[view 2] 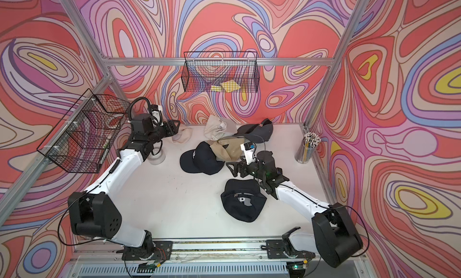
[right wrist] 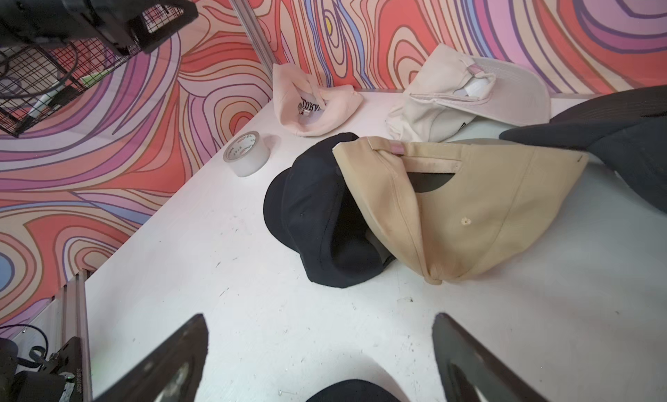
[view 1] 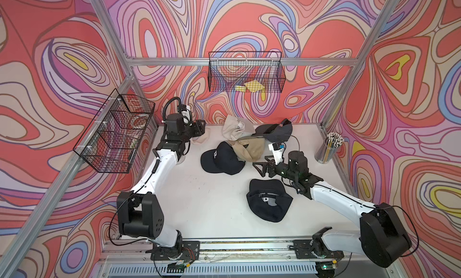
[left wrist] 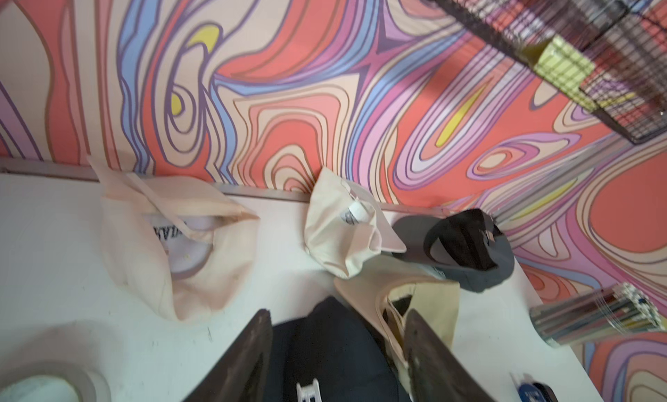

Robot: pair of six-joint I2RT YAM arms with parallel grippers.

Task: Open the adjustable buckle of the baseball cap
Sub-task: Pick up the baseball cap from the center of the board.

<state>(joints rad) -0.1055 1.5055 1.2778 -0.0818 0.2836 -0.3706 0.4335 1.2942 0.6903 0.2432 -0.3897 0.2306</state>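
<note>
White tabletop, ringed by swirling pink walls, carries a scatter of caps. Both pincers hang released and empty: the left gripper (left wrist: 337,313) at eleven o'clock near a pale pink cotton cap (left wrist: 173,245), the right gripper (right wrist: 319,321) near centre. I judge this a reaching step. The tan canvas baseball cap (right wrist: 469,216) at twelve o'clock shows its fastened strap buckle (right wrist: 393,149); next, pin the cap and pull the strap. It overlaps a navy fabric cap (right wrist: 310,216), which crowds the approach.

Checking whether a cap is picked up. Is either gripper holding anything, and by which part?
Nothing is held. The left gripper and the right gripper both stand open, with nothing between their fingers.
</note>
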